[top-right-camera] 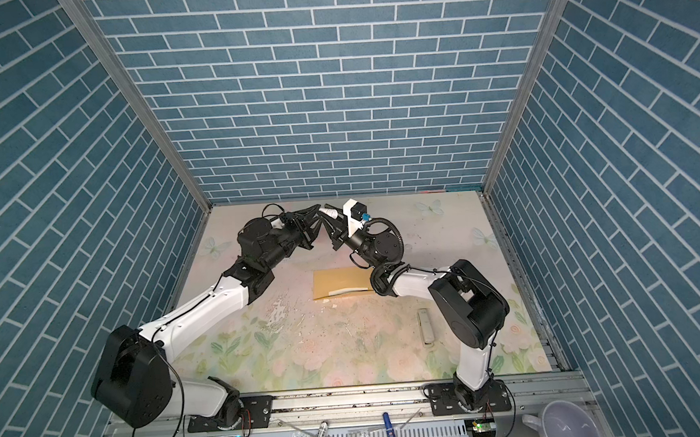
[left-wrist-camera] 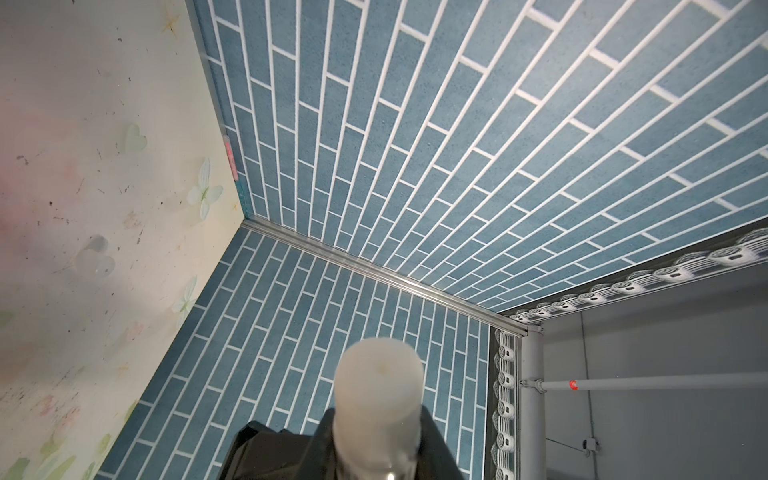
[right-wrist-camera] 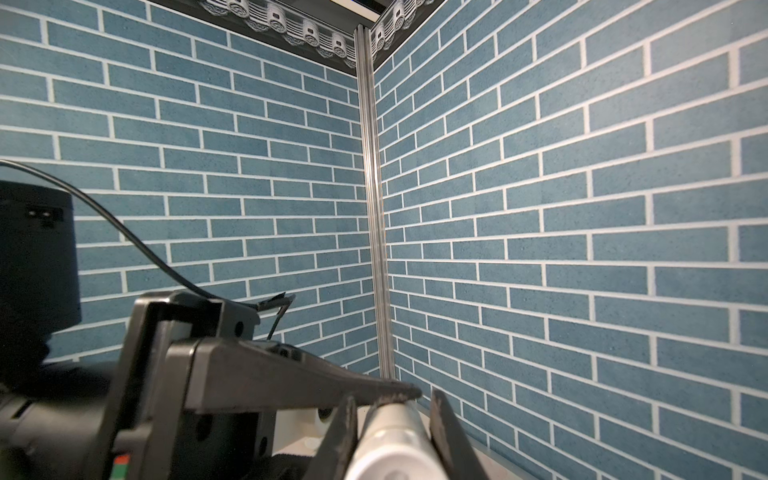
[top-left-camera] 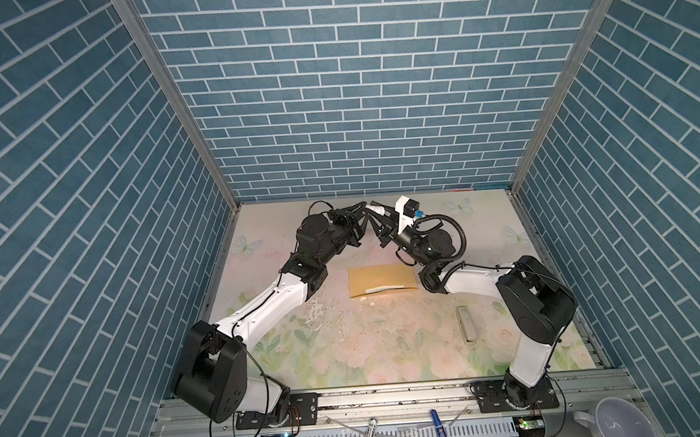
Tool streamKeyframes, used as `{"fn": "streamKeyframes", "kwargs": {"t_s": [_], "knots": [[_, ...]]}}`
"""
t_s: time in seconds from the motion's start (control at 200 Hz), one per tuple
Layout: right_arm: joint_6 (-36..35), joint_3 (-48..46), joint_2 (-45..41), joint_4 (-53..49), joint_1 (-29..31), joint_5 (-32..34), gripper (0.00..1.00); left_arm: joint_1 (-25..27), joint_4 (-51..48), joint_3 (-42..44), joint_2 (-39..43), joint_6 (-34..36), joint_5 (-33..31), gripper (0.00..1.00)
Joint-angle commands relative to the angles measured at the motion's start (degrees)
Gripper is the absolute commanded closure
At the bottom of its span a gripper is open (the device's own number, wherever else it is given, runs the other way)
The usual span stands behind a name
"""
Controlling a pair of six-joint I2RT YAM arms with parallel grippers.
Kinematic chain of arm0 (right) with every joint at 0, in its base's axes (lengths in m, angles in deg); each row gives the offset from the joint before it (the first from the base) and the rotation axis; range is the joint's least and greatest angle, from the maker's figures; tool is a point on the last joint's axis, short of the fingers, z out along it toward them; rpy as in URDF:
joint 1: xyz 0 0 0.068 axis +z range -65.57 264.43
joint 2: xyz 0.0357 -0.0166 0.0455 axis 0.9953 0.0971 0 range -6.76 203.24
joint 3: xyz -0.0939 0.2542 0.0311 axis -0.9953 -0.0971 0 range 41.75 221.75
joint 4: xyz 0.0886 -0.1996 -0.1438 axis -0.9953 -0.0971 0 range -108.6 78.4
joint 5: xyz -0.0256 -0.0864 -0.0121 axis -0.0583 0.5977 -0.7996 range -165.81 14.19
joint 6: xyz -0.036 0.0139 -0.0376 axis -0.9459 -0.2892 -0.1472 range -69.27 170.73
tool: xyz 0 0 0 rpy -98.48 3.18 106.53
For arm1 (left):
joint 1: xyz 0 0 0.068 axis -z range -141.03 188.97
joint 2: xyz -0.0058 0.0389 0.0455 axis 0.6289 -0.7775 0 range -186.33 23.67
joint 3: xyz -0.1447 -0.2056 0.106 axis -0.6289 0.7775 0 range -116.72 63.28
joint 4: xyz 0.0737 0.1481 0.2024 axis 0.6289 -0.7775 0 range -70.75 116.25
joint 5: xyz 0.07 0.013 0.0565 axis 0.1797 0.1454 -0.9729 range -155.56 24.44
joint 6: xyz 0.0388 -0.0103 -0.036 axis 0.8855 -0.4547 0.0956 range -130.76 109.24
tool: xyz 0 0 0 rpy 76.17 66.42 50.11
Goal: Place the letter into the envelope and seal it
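left gripper point(top-left-camera: 362, 213) looks clamped on end of white tube point(top-left-camera: 377, 208), raised near table's point(top-left-camera: 348, 361) back edge | right gripper point(right-wrist-camera: 392, 411) pinching same tube | envelope point(top-left-camera: 381, 279) flat mid-table, untouched; letter not visible | judgement: envelope light, floppy, slides easily, so pin body, pinch an edge

Both top views look steeply down from high above the near edge, over the arm bases point(top-left-camera: 269, 416), taking in the whole tabletop point(top-left-camera: 348, 353), the envelope point(top-left-camera: 381, 278) near mid-frame, and the back wall point(top-left-camera: 358, 102); they share nearly everything, shifted slightly sideways. The left wrist camera sits very close behind a white tube point(left-wrist-camera: 378, 399), facing the back right wall corner point(left-wrist-camera: 374, 278) and a strip of tabletop. The right wrist camera, equally close to a white tube point(right-wrist-camera: 395, 440), faces the back left wall corner point(right-wrist-camera: 374, 208)
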Motion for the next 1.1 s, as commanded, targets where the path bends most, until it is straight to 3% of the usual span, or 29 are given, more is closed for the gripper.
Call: {"fn": "streamKeyframes", "kwargs": {"t_s": [0.0, 0.15, 0.275, 0.47, 0.555, 0.785, 1.095], "knots": [[0.7, -0.4, -3.0, -2.1, 0.8, 0.2, 0.43, -1.3, -6.9, -1.5, 2.7, 14.5, -1.6, 1.00], [-1.1, -4.6, -8.4, -8.6, 0.8, 1.6, 0.27, -2.6, -17.8, -2.7, 5.6, 29.9, -3.6, 1.00], [-2.7, -8.8, -14.9, -17.7, 0.8, 3.7, 0.21, -2.7, -27.8, -4.8, 7.7, 44.7, -6.1, 1.00], [-2.4, -10.4, -27.2, -46.8, 0.8, 8.3, 0.12, -2.7, -40.0, -7.2, 9.9, 63.3, -11.4, 1.00], [0.9, -9.4, -31.3, -60.0, 0.8, 13.4, 0.11, -2.7, -42.3, -6.6, 10.9, 67.8, -13.3, 1.00], [13.1, -5.6, -35.3, -84.8, 1.1, 18.1, 0.11, -2.7, -41.0, -2.1, 13.3, 76.5, -14.1, 1.00], [33.5, -1.4, -29.0, -94.6, 5.1, 21.0, 0.11, -2.6, -33.3, 6.0, 15.6, 85.2, -12.4, 1.00]]}}
